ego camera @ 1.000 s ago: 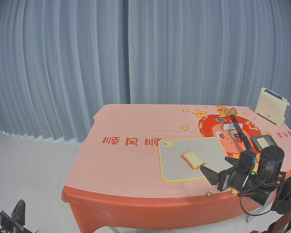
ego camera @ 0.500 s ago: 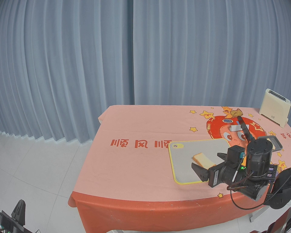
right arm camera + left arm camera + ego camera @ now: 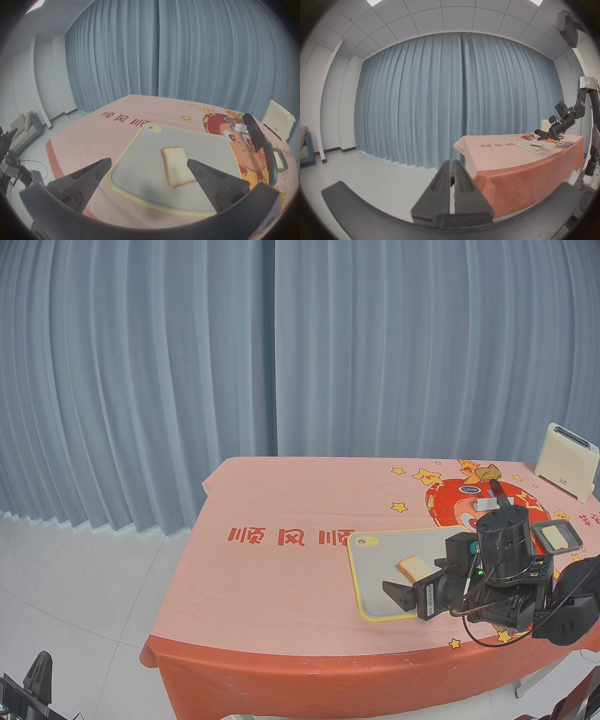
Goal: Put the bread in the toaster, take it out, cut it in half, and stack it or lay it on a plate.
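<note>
Head view: bread piece (image 3: 554, 537) inside dark plate (image 3: 575, 535).

Right gripper (image 3: 417, 577) farther left over the cutting board (image 3: 374, 580), closer to the bread slice (image 3: 412, 565).

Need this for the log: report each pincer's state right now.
Left pincer: closed, holding nothing.
Right pincer: open, empty, close to the bread.

Blue-grey pleated curtains (image 3: 269, 346) are covering the far wall; white floor tiles (image 3: 75, 590) are lying below; a panelled ceiling (image 3: 456, 15) is glowing overhead; a sofa (image 3: 304, 147) is standing against a white side wall.
</note>
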